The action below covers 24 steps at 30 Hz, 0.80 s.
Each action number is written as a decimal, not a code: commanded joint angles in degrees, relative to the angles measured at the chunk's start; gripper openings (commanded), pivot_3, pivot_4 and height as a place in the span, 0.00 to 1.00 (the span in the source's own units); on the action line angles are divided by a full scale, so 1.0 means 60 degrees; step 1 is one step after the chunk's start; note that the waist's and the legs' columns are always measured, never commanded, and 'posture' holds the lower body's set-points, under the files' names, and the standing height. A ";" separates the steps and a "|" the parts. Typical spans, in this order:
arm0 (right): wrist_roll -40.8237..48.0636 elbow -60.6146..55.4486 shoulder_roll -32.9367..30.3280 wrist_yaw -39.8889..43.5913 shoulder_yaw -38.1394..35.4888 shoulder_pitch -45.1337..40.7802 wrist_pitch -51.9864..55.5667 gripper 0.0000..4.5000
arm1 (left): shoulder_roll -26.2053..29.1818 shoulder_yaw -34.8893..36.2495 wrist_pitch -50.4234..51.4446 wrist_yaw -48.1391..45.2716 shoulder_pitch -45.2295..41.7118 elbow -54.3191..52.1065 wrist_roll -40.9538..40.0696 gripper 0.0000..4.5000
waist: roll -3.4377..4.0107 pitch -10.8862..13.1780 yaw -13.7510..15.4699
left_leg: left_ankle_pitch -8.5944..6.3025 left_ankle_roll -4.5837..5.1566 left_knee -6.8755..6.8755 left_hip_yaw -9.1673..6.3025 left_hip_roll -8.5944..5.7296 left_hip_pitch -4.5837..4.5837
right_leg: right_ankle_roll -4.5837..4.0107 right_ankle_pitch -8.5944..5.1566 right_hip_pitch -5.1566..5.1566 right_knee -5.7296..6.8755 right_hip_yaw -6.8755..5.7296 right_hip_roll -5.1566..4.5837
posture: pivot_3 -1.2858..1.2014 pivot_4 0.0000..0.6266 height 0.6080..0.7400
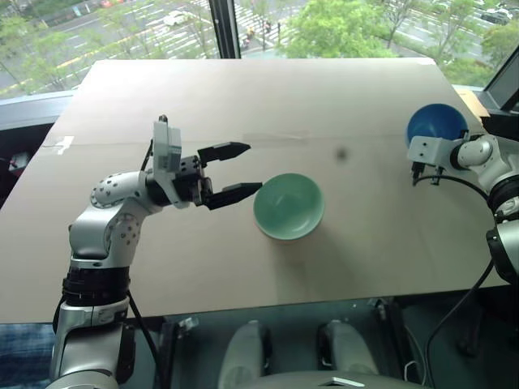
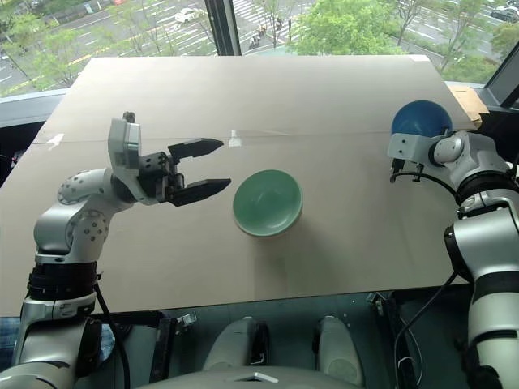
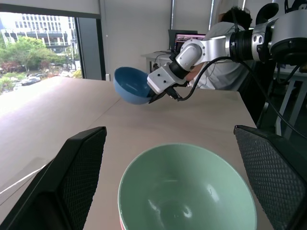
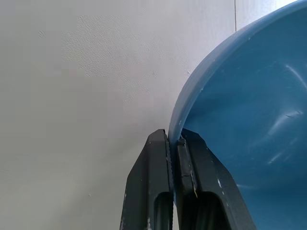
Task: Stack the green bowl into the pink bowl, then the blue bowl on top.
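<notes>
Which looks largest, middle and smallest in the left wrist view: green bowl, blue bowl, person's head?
1. green bowl, though it lies nearest the camera, so this says nothing of true size.
2. blue bowl, pinched at its rim by the right gripper.
3. person's head, farthest away.

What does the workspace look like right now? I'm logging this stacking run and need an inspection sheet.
Surface: tan cardboard-covered table, with a small dark spot and a tape scrap at its left edge.
Job's things: green bowl sits upright in the pink bowl, of which just a sliver of rim shows beneath; blue bowl tilted, still on the table, held by its rim.
Clutter: nothing seen.
Grippers: left gripper open beside the green bowl, not touching; right gripper fingers shut on the blue bowl's rim.
Cables: black cable looping at the right wrist.
Surroundings: windows onto trees and streets; a person seated at a desk.
</notes>
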 commanded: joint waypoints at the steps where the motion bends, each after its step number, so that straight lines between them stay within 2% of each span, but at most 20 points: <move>1: 0.0613 -0.1006 -0.0028 0.1119 -0.0400 -0.0663 -0.0533 0.02 | 0.0134 0.0150 -0.0209 -0.0122 -0.0043 -0.0127 -0.0032 1.00 | 0.0003 0.0001 -0.0051 | 0.0000 0.0000 0.0000 0.0000 0.0000 0.0000 | 0.0000 0.0000 0.0000 0.0000 0.0000 0.0000 | 0.52 0.24 1.00; 4: 0.1444 -0.2542 0.0005 0.2604 -0.0745 -0.0481 -0.0501 0.02 | 0.0237 0.0149 -0.0305 -0.0266 -0.0012 0.0058 0.0056 1.00 | 0.0002 0.0001 -0.0134 | 0.0000 0.0000 -0.0001 -0.0005 0.0003 0.0000 | 0.0000 0.0000 0.0000 0.0004 -0.0001 0.0001 | 0.52 0.24 1.00; 7: 0.2431 -0.5571 -0.0154 0.4141 -0.1053 0.0273 0.0282 0.02 | 0.0406 0.0147 -0.0459 -0.0460 0.0048 0.0265 0.0236 1.00 | 0.0003 0.0002 -0.0145 | 0.0000 0.0000 -0.0005 -0.0025 0.0008 -0.0001 | 0.0001 0.0000 0.0000 0.0009 -0.0004 0.0001 | 0.52 0.24 1.00; 10: 0.3450 -0.9083 -0.0273 0.5379 -0.1329 0.1193 0.1962 0.02 | 0.0571 0.0218 -0.0508 -0.0587 0.0096 0.0491 0.0292 1.00 | 0.0004 0.0002 -0.0097 | 0.0000 0.0000 -0.0016 -0.0068 0.0014 -0.0006 | 0.0001 0.0000 0.0000 0.0008 -0.0012 0.0001 | 0.52 0.24 1.00; 16: 0.4431 -1.4165 -0.0377 0.6250 -0.1250 0.2335 0.4601 0.02 | 0.1104 0.0429 -0.0905 -0.0929 0.0275 0.1384 0.0690 1.00 | 0.0004 0.0002 0.0114 | 0.0000 0.0000 -0.0004 -0.0083 0.0004 -0.0017 | 0.0000 0.0000 0.0000 0.0009 -0.0029 0.0000 | 0.52 0.24 1.00; 24: 0.5477 -1.7439 -0.0293 0.6498 -0.0892 0.2751 0.6873 0.02 | 0.1669 0.0615 -0.1444 -0.1321 0.0535 0.2387 0.1116 1.00 | -0.0009 -0.0005 0.0193 | -0.0002 0.0003 0.0036 -0.0092 -0.0001 -0.0018 | -0.0001 -0.0001 0.0004 0.0009 -0.0035 0.0000 | 0.52 0.24 1.00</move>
